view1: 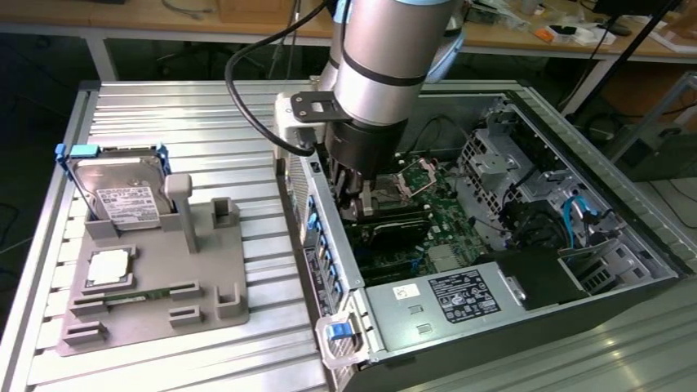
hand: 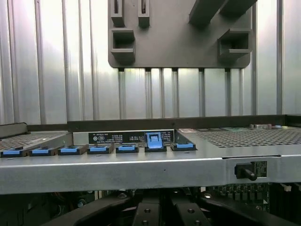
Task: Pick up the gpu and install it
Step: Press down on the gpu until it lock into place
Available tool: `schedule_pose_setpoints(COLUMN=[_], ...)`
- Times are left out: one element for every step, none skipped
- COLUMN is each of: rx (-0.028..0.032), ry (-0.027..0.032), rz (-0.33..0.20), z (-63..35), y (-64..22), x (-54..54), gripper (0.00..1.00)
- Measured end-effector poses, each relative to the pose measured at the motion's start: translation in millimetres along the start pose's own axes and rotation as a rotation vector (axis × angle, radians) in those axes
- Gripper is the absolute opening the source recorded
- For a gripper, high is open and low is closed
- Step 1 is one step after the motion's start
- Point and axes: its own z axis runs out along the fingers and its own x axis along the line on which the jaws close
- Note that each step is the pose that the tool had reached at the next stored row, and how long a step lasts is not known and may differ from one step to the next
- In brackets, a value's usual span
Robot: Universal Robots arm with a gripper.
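Ribbed metal surface (view1: 163, 106) in a workshop, wooden benches behind. An open computer case (view1: 610, 175) lies on its side toward the exterior view's right; a grey holder tray (view1: 163, 286) sits on the exterior view's left, well apart from the case.

Arm (view1: 381, 57) descends near-vertical from the top of the exterior view, wrist reaching into the case just inside its rear wall, above the motherboard (view1: 436, 220). A black cable (view1: 245, 98) loops off the arm's side.

Claw (view1: 354, 196) pressed together, fingers pointing down at the board. A thin dark strip, apparently the gpu (view1: 351, 208), lies in the slot area below the fingertips; whether it is seated cannot be told. In the wrist view the dark fingers (hand: 146, 212) sit low inside the case behind the rear wall's row of blue slot tabs (hand: 99, 149).

On the tray: hard drive (view1: 120, 192) with blue frame standing upright at the far end, a square chip (view1: 109, 268) lying flat, a slim green memory stick (view1: 136, 296) beside it. Power supply (view1: 458, 298) with label fills the case's near corner.
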Motion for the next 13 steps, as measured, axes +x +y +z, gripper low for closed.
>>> schedule_pose_setpoints(rx=[0.0,-0.0001,-0.0002,-0.0002,-0.0002,-0.0003,-0.0003,-0.0003,-0.0002,-0.0003,-0.0003,-0.0002,-0.0004], ry=[0.0,0.0002,0.0002,0.0002,0.0002,0.0004,0.0003,0.0002,0.0002,0.0003,0.0004,0.0003,0.0004], rz=[0.0,0.0,0.0,0.0,0.0,0.0,0.0,0.0,0.0,0.0,0.0,0.0,0.0], z=[-0.4,-1.2,-2.1,-3.2,-4.1,-4.9,-5.6,-6.2,-6.7,-7.3,-8.0,-8.4,-9.1], y=[0.1,0.1,0.2,0.2,0.3,0.3,0.3,0.4,0.5,0.5,0.6,0.8,0.8], x=[0.0,0.0,0.0,0.0,0.0,0.0,0.0,0.0,0.0,0.0,0.0,0.0,0.0], gripper=[0.11,0.11,0.11,0.11,0.11,0.11,0.11,0.11,0.11,0.11,0.11,0.11,0.11])
